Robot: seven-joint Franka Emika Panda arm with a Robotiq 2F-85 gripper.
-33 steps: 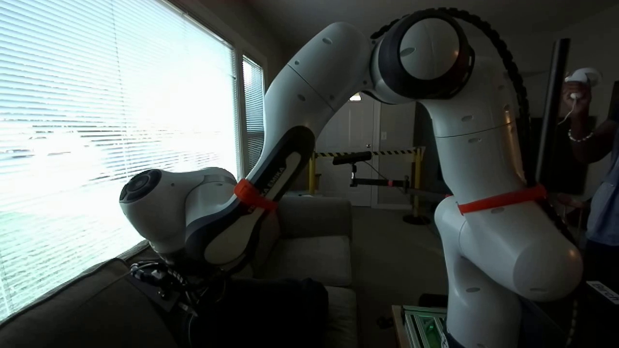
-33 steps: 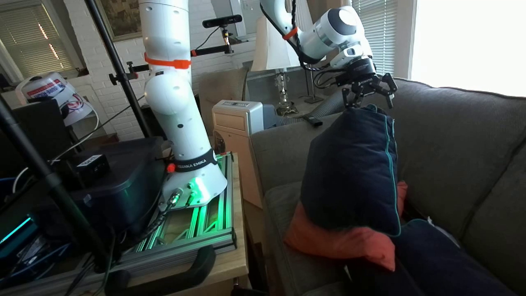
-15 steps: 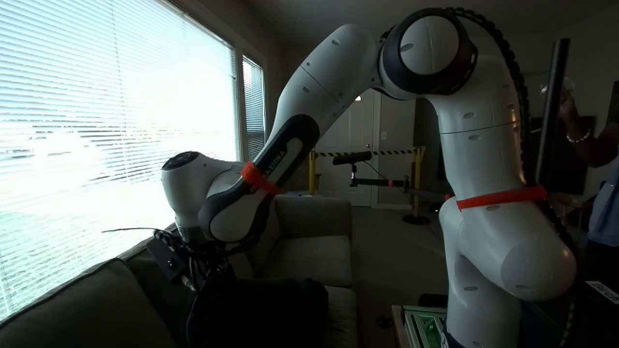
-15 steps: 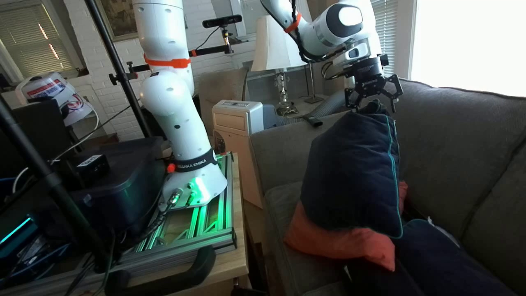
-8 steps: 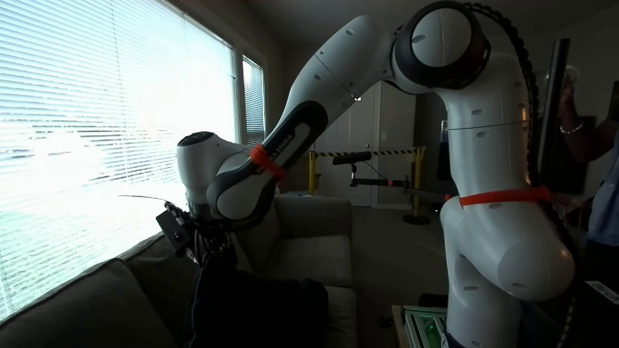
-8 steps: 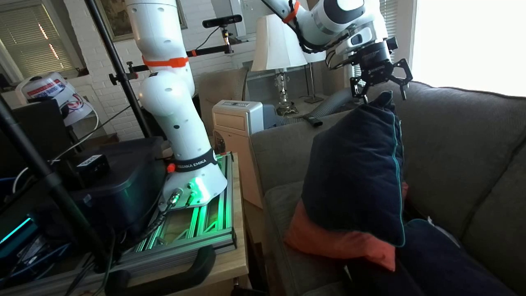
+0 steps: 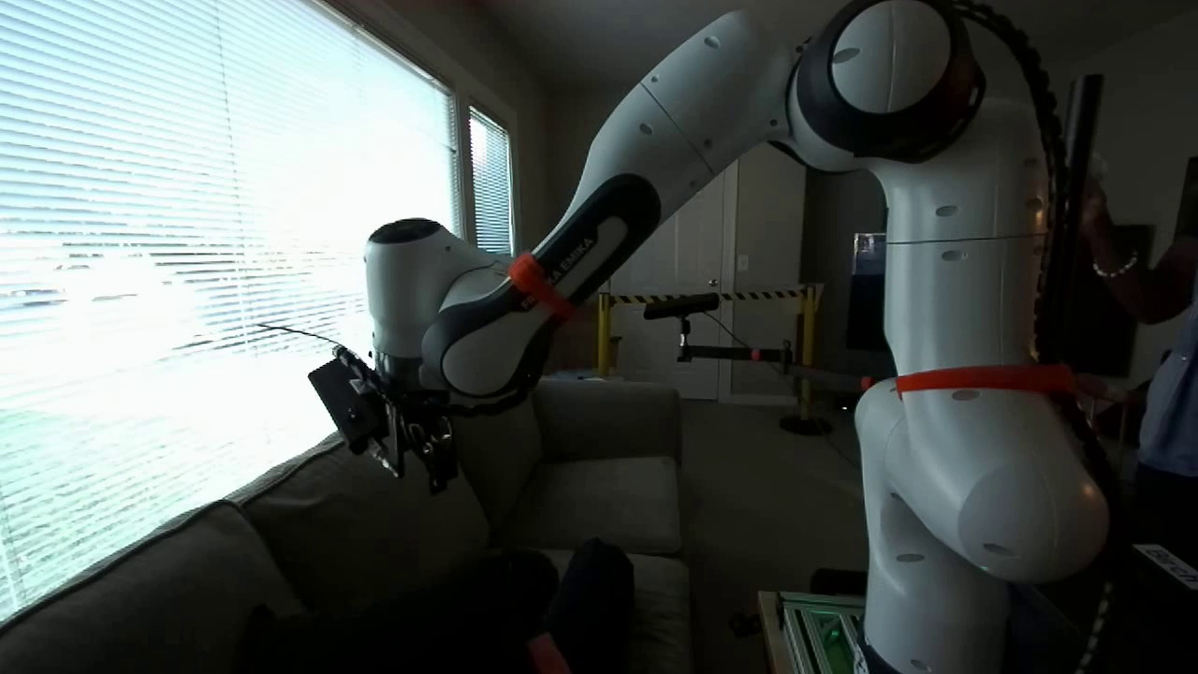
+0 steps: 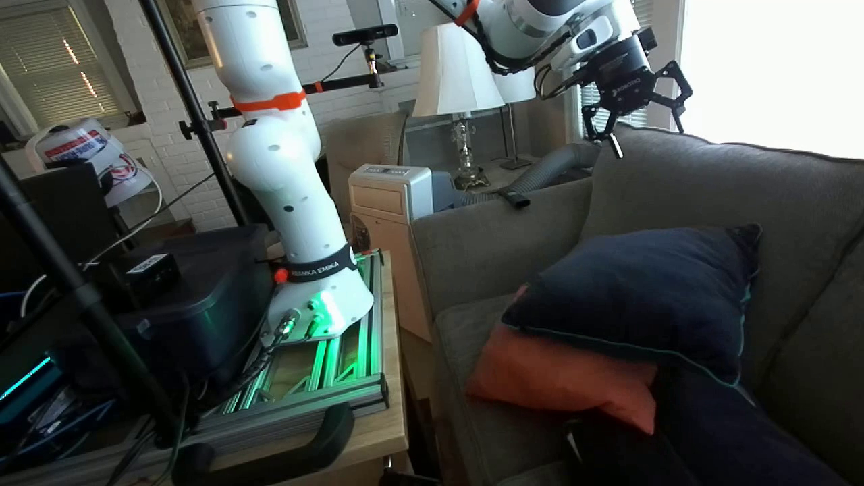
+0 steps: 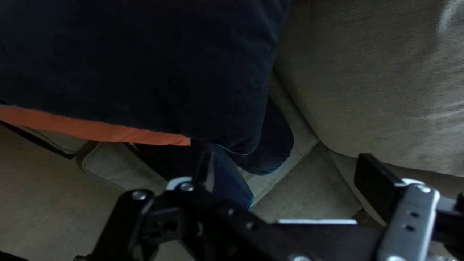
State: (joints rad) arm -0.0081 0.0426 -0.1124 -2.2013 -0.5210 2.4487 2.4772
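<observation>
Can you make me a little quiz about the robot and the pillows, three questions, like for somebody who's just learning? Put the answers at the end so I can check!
1. True or false: the pincer is gripping the top dark blue pillow.

2. Pick one: which colour peeks out from under that pillow?
A) green
B) orange
C) white

3. Name it: what piece of furniture does it all lie on?

Key
1. False. The pincer is open and hangs higher up, apart from it.
2. B, the orange pillow.
3. A couch.
</observation>
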